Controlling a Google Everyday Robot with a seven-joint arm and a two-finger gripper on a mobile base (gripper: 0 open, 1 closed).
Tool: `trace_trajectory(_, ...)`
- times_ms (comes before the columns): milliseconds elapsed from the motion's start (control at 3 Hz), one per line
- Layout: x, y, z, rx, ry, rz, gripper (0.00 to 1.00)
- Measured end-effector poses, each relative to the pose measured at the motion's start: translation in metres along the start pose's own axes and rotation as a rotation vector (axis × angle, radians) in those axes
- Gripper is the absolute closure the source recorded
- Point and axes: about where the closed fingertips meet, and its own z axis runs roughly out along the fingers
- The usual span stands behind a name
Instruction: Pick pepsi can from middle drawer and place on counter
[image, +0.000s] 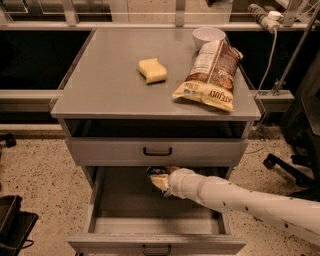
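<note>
**Can in the claw, inside the open drawer**

The soda can (154, 171) is at the back of the pulled-out middle drawer (125, 202), just under the closed top drawer (200, 150). The claw (160, 177) is clamped on it (only the can's dark top shows), with the white arm (240, 197) reaching in from the right. On the counter (105, 80) lie a yellow sponge (152, 70), a snack bag (210, 75) and a white bowl (208, 35).

Grey counter (100, 85): sponge (152, 70), snack bag (210, 75), bowl (208, 36); jaws in middle drawer (125, 200).
</note>
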Motion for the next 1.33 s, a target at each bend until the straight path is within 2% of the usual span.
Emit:
trace_trajectory(333,0.019,0.005,0.002,-0.019,0.027,0.053,1.0)
trace_trajectory(667,0.051,0.022,-0.021,-0.005,0.034,0.201,1.0)
trace_trajectory(1000,0.074,0.052,-0.067,0.005,0.03,0.288,1.0)
trace_trajectory(1333,0.05,0.075,-0.125,0.008,0.04,0.264,1.0)
